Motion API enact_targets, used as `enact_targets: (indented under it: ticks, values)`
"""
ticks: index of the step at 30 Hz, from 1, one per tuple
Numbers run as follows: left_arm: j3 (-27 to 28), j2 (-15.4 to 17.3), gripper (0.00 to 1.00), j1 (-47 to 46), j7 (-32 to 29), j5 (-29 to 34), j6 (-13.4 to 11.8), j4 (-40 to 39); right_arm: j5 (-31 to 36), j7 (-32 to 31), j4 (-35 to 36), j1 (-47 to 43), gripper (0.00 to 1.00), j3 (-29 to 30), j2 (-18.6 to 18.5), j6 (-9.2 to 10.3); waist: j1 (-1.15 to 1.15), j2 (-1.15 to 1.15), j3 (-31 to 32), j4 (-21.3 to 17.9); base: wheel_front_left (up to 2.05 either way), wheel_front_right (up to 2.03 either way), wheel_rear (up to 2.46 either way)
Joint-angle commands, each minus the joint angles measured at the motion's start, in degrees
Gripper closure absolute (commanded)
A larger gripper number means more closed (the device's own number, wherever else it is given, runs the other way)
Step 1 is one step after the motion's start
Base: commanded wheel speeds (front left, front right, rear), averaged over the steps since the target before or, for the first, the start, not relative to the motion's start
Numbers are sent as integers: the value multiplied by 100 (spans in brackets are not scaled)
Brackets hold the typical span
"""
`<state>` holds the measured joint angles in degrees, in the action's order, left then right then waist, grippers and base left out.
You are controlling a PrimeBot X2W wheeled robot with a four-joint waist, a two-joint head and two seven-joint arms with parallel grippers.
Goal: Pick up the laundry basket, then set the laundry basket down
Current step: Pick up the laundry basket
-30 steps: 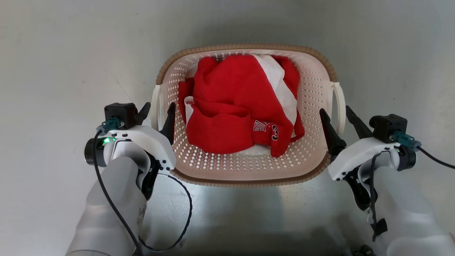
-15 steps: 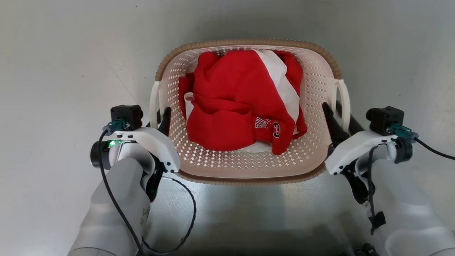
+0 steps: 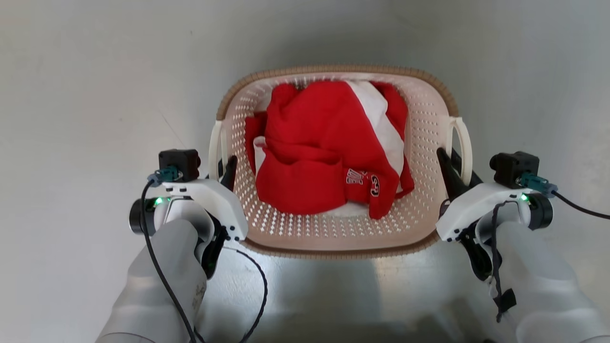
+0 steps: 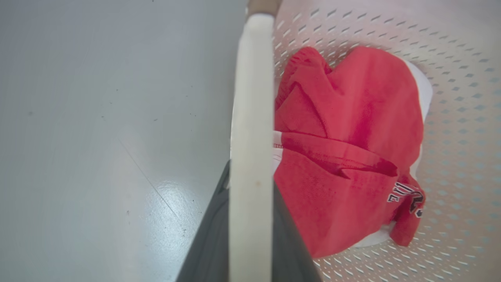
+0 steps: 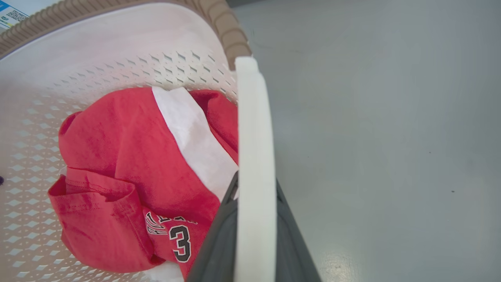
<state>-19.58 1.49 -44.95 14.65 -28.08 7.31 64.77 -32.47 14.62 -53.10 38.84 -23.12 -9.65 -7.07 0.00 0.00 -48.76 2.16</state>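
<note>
The laundry basket (image 3: 333,228) sits between the two hands on a pale grey floor (image 3: 86,119); whether its base touches that floor or hangs just off it cannot be told. The left hand (image 3: 224,163) is clamped on the basket's left loop handle (image 3: 215,140). One dark finger stands just inside the perforated wall and the other is hidden on the outer side of the loop. In the left wrist view the white bar runs straight up from between the two fingers (image 4: 207,243), which press against it on both sides. The right hand (image 3: 447,153) is closed the same way on the right loop handle (image 3: 464,143), its two fingers flanking the loop near its nearer end. In the right wrist view the white bar is pinched between the dark fingers (image 5: 217,243). Ahead of both hands the tan rim (image 3: 333,70) curves round the far end of the basket. Between the hands, inside the basket, lies a crumpled red garment (image 3: 314,157) with dark lettering and a number 3 on the part towards the right hand. A white cloth (image 3: 376,114) shows across it on that same side and peeks out beneath it. A black cable (image 3: 157,267) trails back from the left hand along its pale forearm.
</note>
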Motion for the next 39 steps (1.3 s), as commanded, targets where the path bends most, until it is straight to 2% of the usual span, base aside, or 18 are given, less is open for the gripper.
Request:
enact_targets:
  ticks: [1, 6, 17, 27, 39]
  values:
    - [6, 139, 100, 207, 35, -128, 17, 43, -88, 38, -41, -314, 100, -194, 77, -42, 0, 0, 225, -12, 0, 0, 0]
    - [-283, 139, 100, 277, -46, -447, 17, 217, -317, 38, -294, -326, 100, -460, 114, -42, 0, 0, 623, -56, 0, 0, 0]
    - [-797, 139, 100, 711, -646, -1181, 17, 533, -1265, -148, -807, -356, 100, -1432, 116, -42, 0, 0, 1952, -236, 0, 0, 0]
    - [-990, 214, 100, 1035, -1039, -1577, 17, 648, -2040, -1028, -786, -478, 100, -2232, 23, -42, 0, 0, 3101, -376, 0, 0, 0]
    - [-1259, 294, 100, 1386, -2029, -2038, 17, 652, -2798, -1828, -870, -633, 100, -2827, -6, -42, 0, 0, 4202, -471, 0, 0, 0]
